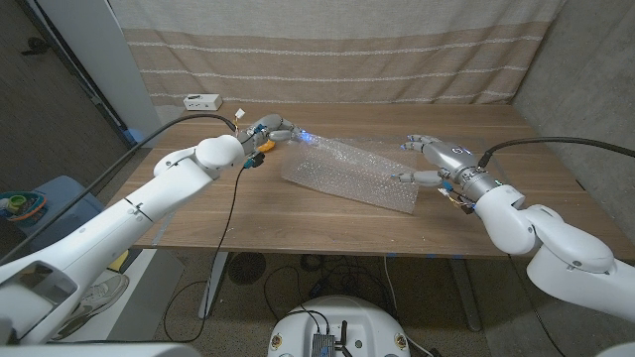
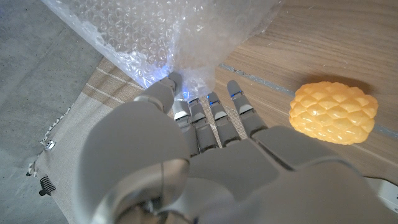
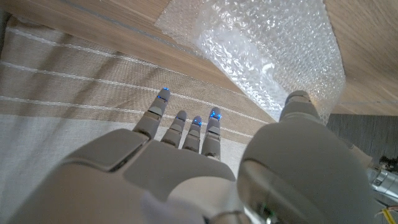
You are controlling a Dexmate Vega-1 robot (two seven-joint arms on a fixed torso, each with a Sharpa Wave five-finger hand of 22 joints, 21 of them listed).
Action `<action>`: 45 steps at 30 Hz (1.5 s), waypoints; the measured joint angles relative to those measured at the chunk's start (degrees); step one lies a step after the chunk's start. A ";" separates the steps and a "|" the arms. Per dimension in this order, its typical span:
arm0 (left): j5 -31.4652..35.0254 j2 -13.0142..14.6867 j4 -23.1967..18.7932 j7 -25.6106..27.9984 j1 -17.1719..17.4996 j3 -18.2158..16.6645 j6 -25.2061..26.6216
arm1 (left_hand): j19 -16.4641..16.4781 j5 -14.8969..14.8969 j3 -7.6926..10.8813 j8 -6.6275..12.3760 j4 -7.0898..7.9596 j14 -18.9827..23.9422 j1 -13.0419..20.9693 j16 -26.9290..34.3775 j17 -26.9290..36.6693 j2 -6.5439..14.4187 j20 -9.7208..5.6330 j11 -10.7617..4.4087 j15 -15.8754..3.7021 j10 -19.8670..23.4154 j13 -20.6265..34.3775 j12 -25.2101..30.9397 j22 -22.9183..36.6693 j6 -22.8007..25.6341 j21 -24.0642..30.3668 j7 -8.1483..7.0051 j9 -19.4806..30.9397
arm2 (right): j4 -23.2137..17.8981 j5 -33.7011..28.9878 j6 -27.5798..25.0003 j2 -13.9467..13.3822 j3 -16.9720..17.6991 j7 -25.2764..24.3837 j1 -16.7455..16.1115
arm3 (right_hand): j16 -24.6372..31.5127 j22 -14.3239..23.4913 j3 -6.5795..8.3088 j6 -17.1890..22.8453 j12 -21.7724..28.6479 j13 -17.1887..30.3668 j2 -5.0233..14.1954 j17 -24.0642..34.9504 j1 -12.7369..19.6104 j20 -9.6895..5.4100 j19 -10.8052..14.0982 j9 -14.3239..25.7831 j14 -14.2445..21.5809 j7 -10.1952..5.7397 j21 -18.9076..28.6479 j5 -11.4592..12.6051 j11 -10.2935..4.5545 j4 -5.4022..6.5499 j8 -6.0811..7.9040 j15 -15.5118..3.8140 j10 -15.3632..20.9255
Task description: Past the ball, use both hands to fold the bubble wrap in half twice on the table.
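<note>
A clear sheet of bubble wrap (image 1: 349,171) lies slantwise across the middle of the wooden table (image 1: 248,213). My left hand (image 1: 273,129) is at its far left corner; in the left wrist view the thumb and fingers (image 2: 211,106) pinch the bunched, raised corner of the bubble wrap (image 2: 186,43). A yellow knobbly ball (image 2: 334,113) sits on the table right beside that hand. My right hand (image 1: 437,159) stands at the sheet's right end with fingers spread, its thumb (image 3: 298,102) touching the edge of the bubble wrap (image 3: 273,50) and holding nothing.
A small white box (image 1: 201,101) sits at the table's back left edge. A striped curtain (image 1: 327,50) hangs close behind the table. Black cables (image 1: 233,213) run along both arms.
</note>
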 measured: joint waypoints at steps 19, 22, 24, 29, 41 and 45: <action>-7.56 1.33 -0.39 -0.81 1.46 -2.16 -0.14 | 0.32 2.08 0.91 0.67 -0.20 0.29 0.82 -0.22 0.01 -0.82 0.32 1.03 0.30 1.24 -0.01 0.00 0.23 0.53 0.84 0.51 0.00 | 5.94 -21.36 -3.95 3.99 -12.23 3.70 6.26 | 4.02 -0.14 8.92 22.22 3.45 -0.15 9.30 -0.09 17.29 -4.32 8.74 -0.44 11.79 -2.01 2.47 2.05 -3.08 -6.45 7.46 -0.92 14.54; -8.15 1.52 -0.52 -0.69 1.61 -2.30 -0.14 | 0.32 2.44 0.97 0.67 -0.14 0.29 0.82 -0.22 0.01 -0.82 0.32 1.03 0.30 1.24 -0.01 0.00 0.23 0.54 1.05 0.51 0.01 | 7.06 -21.40 -3.17 4.82 -11.36 1.09 5.25 | 5.25 -0.14 9.96 32.51 4.07 -0.15 11.66 0.27 17.14 -5.76 10.92 -0.40 15.63 -1.55 2.84 -0.55 -4.53 -5.82 10.58 -1.05 20.37; -8.50 1.73 -0.60 -0.63 1.74 -2.35 -0.11 | 0.32 2.65 1.03 0.67 -0.08 0.29 0.82 -0.22 0.01 -0.82 0.32 1.03 0.30 1.24 0.16 -0.19 0.23 0.54 1.05 0.51 0.01 | 7.79 -21.17 -2.15 5.48 -10.60 -2.34 4.45 | 5.71 -0.14 10.03 35.75 4.19 -0.15 12.35 0.55 17.24 -6.36 11.52 -0.32 16.56 -1.01 2.90 -1.53 -5.13 -5.75 11.60 -1.11 22.03; -8.84 2.32 -0.72 -0.60 1.61 -2.17 -0.07 | -0.58 3.28 1.49 0.91 0.22 -0.68 0.44 -0.45 0.16 -1.20 0.14 1.15 1.26 0.00 0.29 -0.98 0.22 0.83 1.05 0.80 0.04 | 9.06 -19.15 0.11 6.96 -8.79 -10.97 2.95 | 6.01 -0.10 10.26 37.53 4.19 -0.41 13.09 1.00 17.08 -6.85 12.01 -0.29 17.04 -0.58 2.90 -2.38 -5.32 -5.52 11.94 -1.02 23.39; -1.71 4.46 -2.14 -2.30 -2.10 1.10 -1.74 | -1.87 3.30 0.61 0.91 1.12 -2.40 -0.50 -0.44 0.70 -0.26 -0.20 0.42 1.71 -2.08 0.29 -1.38 0.22 0.57 1.04 1.05 0.05 | 12.93 -15.20 3.61 12.28 -6.06 -21.32 4.59 | 6.41 0.02 10.25 38.55 4.19 -0.25 13.66 1.41 17.55 -7.06 12.21 -0.48 17.03 -0.38 2.89 -2.80 -5.62 -5.52 12.12 -1.02 23.69; 3.41 5.06 -3.32 -2.30 -3.47 2.36 -1.73 | -2.18 3.31 0.11 0.91 1.11 -2.40 -0.65 -0.44 0.65 -0.10 0.10 0.42 1.71 -2.07 0.34 -1.38 0.22 0.48 1.04 1.14 0.05 | 14.62 -13.99 4.50 13.52 -6.11 -21.95 6.95 | 6.41 0.02 10.25 38.55 4.19 -0.25 13.66 1.50 17.55 -7.05 12.21 -0.53 17.03 -0.38 2.89 -2.85 -5.62 -5.52 12.12 -1.02 23.69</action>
